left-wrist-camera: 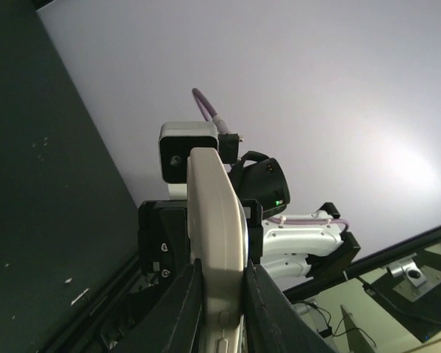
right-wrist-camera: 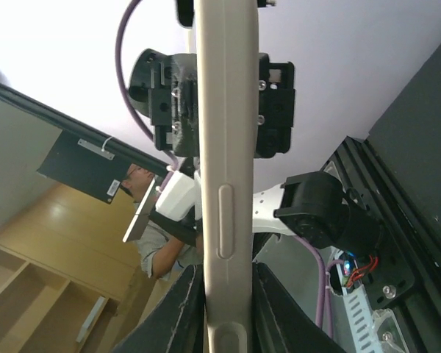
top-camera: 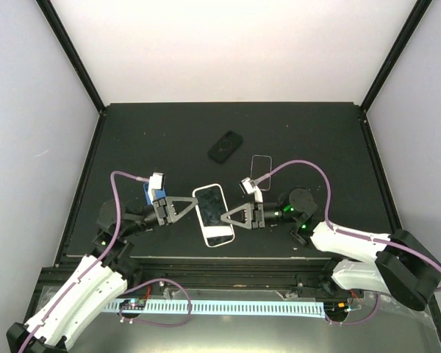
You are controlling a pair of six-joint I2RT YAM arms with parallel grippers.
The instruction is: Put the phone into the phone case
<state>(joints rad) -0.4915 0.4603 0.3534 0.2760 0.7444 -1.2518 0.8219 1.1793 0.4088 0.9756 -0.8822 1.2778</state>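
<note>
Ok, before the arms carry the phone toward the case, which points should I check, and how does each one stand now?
1. Left gripper shut on the white phone: ok, the left wrist view shows it clamped.
2. Right gripper shut on the opposite long edge: ok.
3. Phone lifted off the table: cannot tell.
4. Black phone case lies apart from both arms: ok.
5. Case opening faces up: cannot tell.
6. Clear rectangular piece is away from the right arm's cable: not ok, the cable runs right beside it.
</note>
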